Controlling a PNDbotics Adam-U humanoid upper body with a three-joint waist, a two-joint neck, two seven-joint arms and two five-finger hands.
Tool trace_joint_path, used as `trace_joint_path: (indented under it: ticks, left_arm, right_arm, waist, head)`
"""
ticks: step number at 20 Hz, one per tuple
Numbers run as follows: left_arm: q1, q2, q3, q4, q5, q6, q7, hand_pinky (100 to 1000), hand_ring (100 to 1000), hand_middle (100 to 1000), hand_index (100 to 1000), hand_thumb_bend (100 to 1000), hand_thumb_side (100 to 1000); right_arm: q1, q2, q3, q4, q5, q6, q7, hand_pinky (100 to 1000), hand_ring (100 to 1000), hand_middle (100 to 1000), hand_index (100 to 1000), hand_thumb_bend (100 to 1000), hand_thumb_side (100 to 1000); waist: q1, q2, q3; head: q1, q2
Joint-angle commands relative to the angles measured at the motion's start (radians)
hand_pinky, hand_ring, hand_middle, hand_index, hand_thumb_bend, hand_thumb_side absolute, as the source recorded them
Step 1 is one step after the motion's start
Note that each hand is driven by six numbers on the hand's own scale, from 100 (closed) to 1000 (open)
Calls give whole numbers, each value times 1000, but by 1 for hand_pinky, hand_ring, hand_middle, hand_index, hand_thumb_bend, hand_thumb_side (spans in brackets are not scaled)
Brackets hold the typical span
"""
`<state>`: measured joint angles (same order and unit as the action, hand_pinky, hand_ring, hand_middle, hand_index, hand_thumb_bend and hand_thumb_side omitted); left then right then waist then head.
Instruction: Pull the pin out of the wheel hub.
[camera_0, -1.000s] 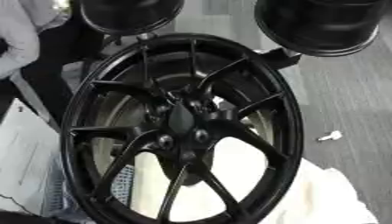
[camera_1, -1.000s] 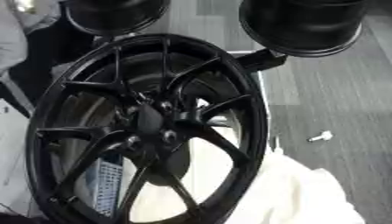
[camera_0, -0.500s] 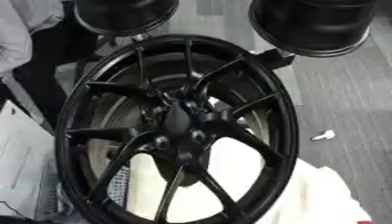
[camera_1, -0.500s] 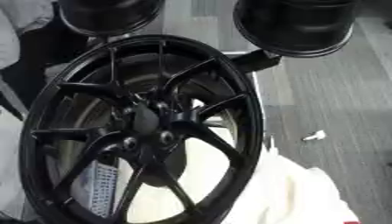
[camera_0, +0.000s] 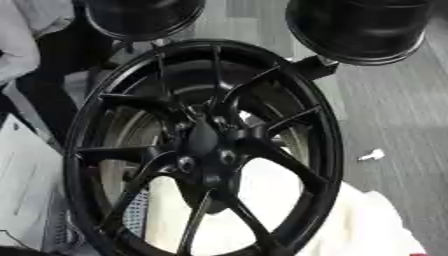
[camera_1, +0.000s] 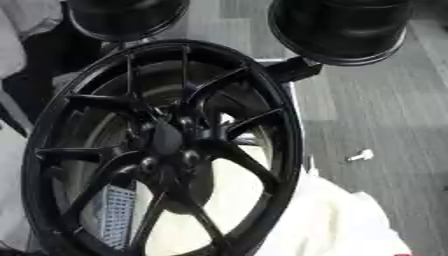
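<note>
A: Start with the fingers. What are the hands doing?

B: Neither robot hand shows in either eye view, so whether the fingers are straight or curled cannot be told.

A: Then the task's thing?

B: One wheel hub (camera_0: 203, 147), glossy black, round, with slim paired spokes running from its centre to the rim. It fills the middle of both views, tilted. Around its centre sit small round bolt holes (camera_0: 185, 161); I can make out a few, two of them with a pale glint. A pin I cannot pick out with any certainty.

A: What else, counted?

B: Two black, drum-shaped objects at the top: one upper left (camera_0: 144, 17), one upper right (camera_0: 363, 27), both smooth and shiny. One small white object (camera_0: 372, 155) lies alone on the grey streaked floor (camera_1: 385, 115), right of the rim. One cream cloth (camera_1: 337, 225), soft and creased, lies under the wheel's lower right.

A: Any difference between the eyes?

B: The right eye shows a perforated, mesh-like patch (camera_1: 115, 215) through the lower spokes more plainly; the left eye shows a flat white sheet (camera_0: 26, 175) at its left edge.
</note>
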<state>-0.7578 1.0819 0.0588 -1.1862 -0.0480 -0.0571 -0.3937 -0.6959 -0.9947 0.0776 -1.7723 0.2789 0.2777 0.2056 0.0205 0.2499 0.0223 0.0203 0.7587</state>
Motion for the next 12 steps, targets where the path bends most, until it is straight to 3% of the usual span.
trace_joint_path:
  ticks: [1,7,8,9,12]
  left_arm:
    - [-4,53,23,-28,29,13,57,781,762,688,830,558,277]
    - [18,52,33,-64,97,26,119,777,757,679,830,520,284]
    - [24,52,33,-71,102,29,124,778,758,681,831,571,249]
    - [30,53,32,-80,103,31,126,778,758,682,832,511,291]
    - [48,50,37,-116,111,36,132,776,756,678,831,521,302]
  right_arm:
    - [-20,-30,-17,-14,-3,0,-8,878,817,734,796,100,604]
    - [-21,-31,-20,-16,-8,4,-15,879,819,735,796,100,591]
    - [-21,-31,-20,-16,-9,5,-15,879,819,735,797,100,586]
    - [-20,-31,-20,-16,-11,5,-14,879,820,735,797,100,583]
    - [-18,-32,-22,-16,-15,6,-14,880,820,735,797,100,576]
  waist:
    - [2,-17,1]
    - [-2,-18,3]
    - [-3,-19,4]
    - [-4,-19,4]
    - [-8,-19,4]
  head:
    - [-1,-3]
    - [-5,0]
    - [-5,0]
    - [-6,-2]
    - [-14,-8]
